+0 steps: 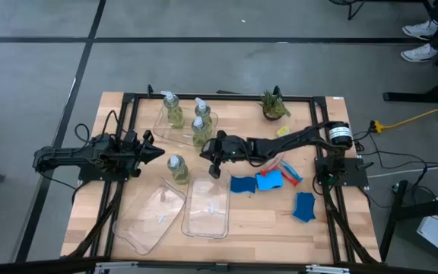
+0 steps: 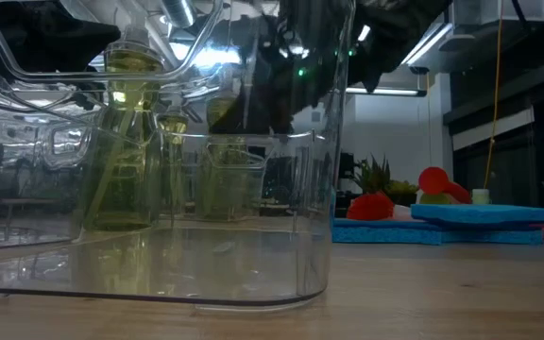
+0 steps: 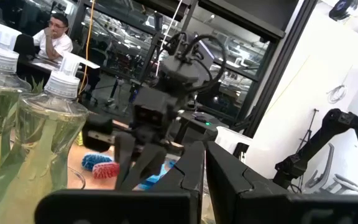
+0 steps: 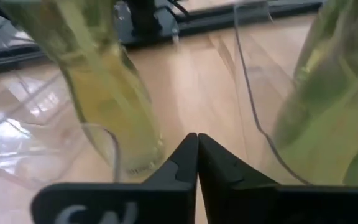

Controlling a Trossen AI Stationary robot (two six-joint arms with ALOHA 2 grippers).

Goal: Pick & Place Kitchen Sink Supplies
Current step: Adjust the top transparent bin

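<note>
Three clear pump bottles of yellow-green liquid (image 1: 173,113) (image 1: 201,107) (image 1: 200,131) stand in a clear tray at the back. Another bottle (image 1: 177,168) stands alone on the table. Blue sponge pieces (image 1: 242,184) (image 1: 269,180) (image 1: 304,206) and red and blue brushes (image 1: 288,172) lie right of centre. My right gripper (image 1: 214,170) (image 4: 196,142) hovers mid-table, shut with nothing between its fingers. It stands between the lone bottle (image 4: 107,93) and a tray bottle (image 4: 328,93). My left gripper (image 1: 157,153) (image 3: 204,163) waits shut at the table's left.
Two clear plastic trays (image 1: 153,218) (image 1: 207,207) lie at the table's near side, one (image 2: 159,236) filling the low view. A small potted plant (image 1: 273,105) stands at the back right. A black frame (image 1: 219,97) borders the table.
</note>
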